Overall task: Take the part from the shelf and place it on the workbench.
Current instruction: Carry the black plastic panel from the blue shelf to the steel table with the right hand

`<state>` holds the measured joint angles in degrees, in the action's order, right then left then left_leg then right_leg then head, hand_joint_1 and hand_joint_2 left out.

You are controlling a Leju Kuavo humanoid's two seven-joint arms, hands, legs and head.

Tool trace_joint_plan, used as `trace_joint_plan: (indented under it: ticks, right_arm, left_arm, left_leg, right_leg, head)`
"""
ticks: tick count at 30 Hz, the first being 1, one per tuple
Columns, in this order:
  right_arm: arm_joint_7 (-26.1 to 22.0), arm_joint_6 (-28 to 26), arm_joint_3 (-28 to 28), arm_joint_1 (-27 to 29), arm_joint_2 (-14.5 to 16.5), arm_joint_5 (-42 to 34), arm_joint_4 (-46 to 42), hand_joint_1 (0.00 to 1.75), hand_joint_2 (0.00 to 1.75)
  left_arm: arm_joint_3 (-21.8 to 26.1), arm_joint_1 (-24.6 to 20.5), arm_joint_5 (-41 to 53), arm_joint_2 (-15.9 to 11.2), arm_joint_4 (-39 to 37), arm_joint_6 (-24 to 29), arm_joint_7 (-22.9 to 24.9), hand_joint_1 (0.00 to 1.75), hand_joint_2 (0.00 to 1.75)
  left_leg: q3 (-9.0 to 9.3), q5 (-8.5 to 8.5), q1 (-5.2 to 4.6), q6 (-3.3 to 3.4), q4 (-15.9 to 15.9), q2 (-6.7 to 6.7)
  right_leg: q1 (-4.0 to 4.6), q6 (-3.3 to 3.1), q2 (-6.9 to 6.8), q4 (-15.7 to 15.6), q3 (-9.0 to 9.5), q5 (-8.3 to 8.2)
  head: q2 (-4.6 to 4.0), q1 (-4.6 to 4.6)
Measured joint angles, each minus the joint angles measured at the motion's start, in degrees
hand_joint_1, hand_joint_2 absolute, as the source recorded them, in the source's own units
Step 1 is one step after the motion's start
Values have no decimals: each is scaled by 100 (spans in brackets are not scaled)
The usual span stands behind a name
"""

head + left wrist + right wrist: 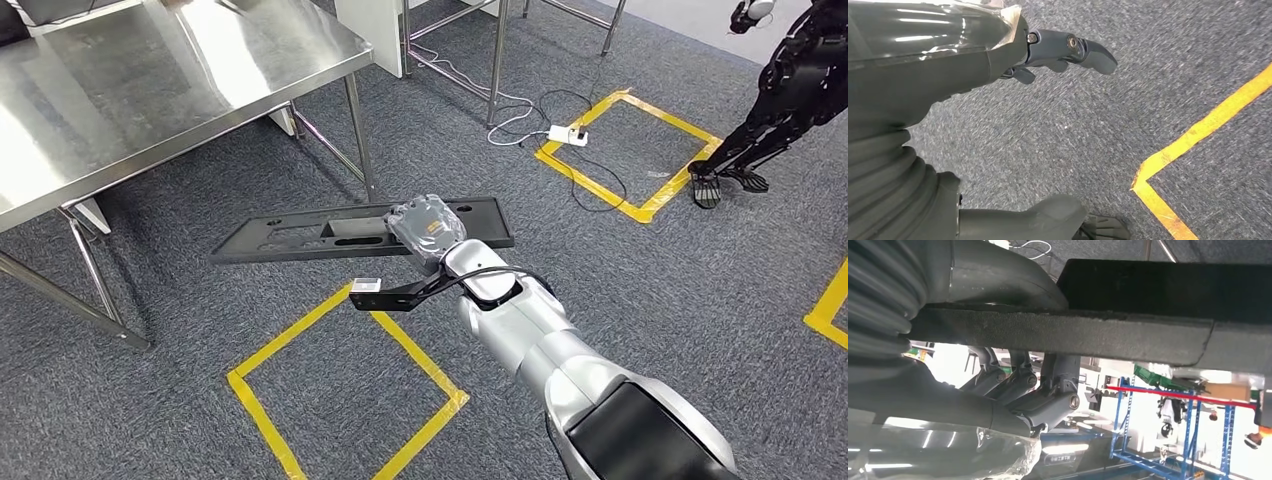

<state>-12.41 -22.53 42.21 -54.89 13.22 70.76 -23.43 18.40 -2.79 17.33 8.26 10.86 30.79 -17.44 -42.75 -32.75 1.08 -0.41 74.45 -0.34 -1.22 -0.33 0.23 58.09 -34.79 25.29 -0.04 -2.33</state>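
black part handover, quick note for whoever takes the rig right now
Right robot hand: holds the long black part, thumb on one face, fingers under the other.
Left robot hand: holds nothing, fingers loosely apart, over the carpet.
Part: carried level above the floor, short of the steel workbench.
Done: part is in hand.
Left: bring it to the workbench and set it down.

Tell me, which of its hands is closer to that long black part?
The right hand: it grips the long black part at one end. The left hand hangs over grey carpet, holding nothing.
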Motion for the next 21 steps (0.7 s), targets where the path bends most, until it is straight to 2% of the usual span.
trace_joint_plan:
  ticks: [1,2,3,4,6,9,10,11,13,14,15,16,17,19,21]
  right_arm:
    - [-1,0,0,10,0,3,0,150,175]
    - [-2,0,0,16,0,4,0,150,175]
    - [-3,0,0,17,0,4,0,150,175]
    - [-3,0,0,9,0,4,0,150,175]
    - [-3,0,-1,-10,2,4,0,150,175]
    - [-13,0,-2,-10,-1,8,-1,150,175]
    - [-15,0,-2,-14,-3,8,-2,150,175]
    - [-16,0,-2,-18,-5,8,-2,150,175]
    - [-17,0,-2,-16,-10,7,-2,150,175]
    - [-19,0,-2,-1,-18,7,-1,150,175]
    - [-20,0,-2,17,-26,8,-1,150,175]
    - [-24,0,-2,30,-34,8,0,150,175]
    - [-29,0,-2,36,-39,8,0,150,175]
    - [-38,0,-2,33,-42,8,0,150,175]
    - [-43,0,-2,29,-42,8,0,150,175]
  left_arm:
    - [1,4,0,-3,0,-10,0,0,175]
    - [2,6,0,-6,0,-18,0,0,175]
    - [3,5,0,-9,0,-25,1,0,175]
    - [4,1,1,-10,0,-30,1,0,175]
    - [4,-7,6,-7,0,-31,6,0,175]
    - [5,-7,12,-8,0,-6,23,0,175]
    - [7,-6,13,-7,0,6,26,0,175]
    - [8,-6,15,-6,0,15,29,0,175]
    - [9,-9,17,-3,0,24,32,0,175]
    - [9,-9,17,-2,0,24,34,0,175]
    - [9,-5,17,-1,0,23,36,0,175]
    - [9,-1,17,0,0,22,38,0,175]
    - [10,2,17,2,0,21,39,0,175]
    - [11,5,17,7,0,19,40,0,175]
    - [11,2,17,16,-2,14,40,0,175]
  left_leg:
    - [15,170,30,-23,-143,8]
    - [113,375,56,-40,-419,17]
    - [304,586,75,-59,-841,27]
    - [476,715,67,-54,-1196,30]
    - [682,770,22,15,-1592,24]
    - [775,743,-25,211,-1659,8]
    - [822,745,-32,265,-1676,5]
    - [864,743,-35,309,-1690,0]
    - [899,713,-61,370,-1691,-7]
    - [918,693,-76,388,-1690,-13]
    - [942,671,-91,399,-1689,-23]
    - [975,643,-108,404,-1687,-35]
    - [1010,616,-124,403,-1687,-45]
    - [1077,562,-146,396,-1687,-58]
    - [1118,507,-168,365,-1683,-68]
  right_leg:
    - [-9,7,2,0,16,13]
    - [-19,20,4,1,35,27]
    - [-30,50,10,-2,65,51]
    - [-28,86,15,-5,89,75]
    - [-16,182,23,-7,136,100]
    - [5,321,20,76,154,93]
    - [8,325,16,205,91,155]
    - [8,296,13,454,-44,272]
    - [11,221,12,1215,-467,556]
    - [19,206,13,1542,-684,650]
    - [31,217,14,1698,-821,664]
    - [48,240,14,1615,-842,575]
    - [66,268,13,1362,-769,424]
    - [103,283,10,636,-491,51]
    - [147,197,6,127,-301,-111]
  head:
    - [0,-1]
    - [0,1]
    - [0,1]
    - [0,-2]
    - [0,-14]
    - [0,-9]
    - [0,1]
    - [0,12]
    - [0,29]
    - [0,40]
    - [0,46]
    - [0,52]
    - [0,56]
    - [0,59]
    - [0,61]
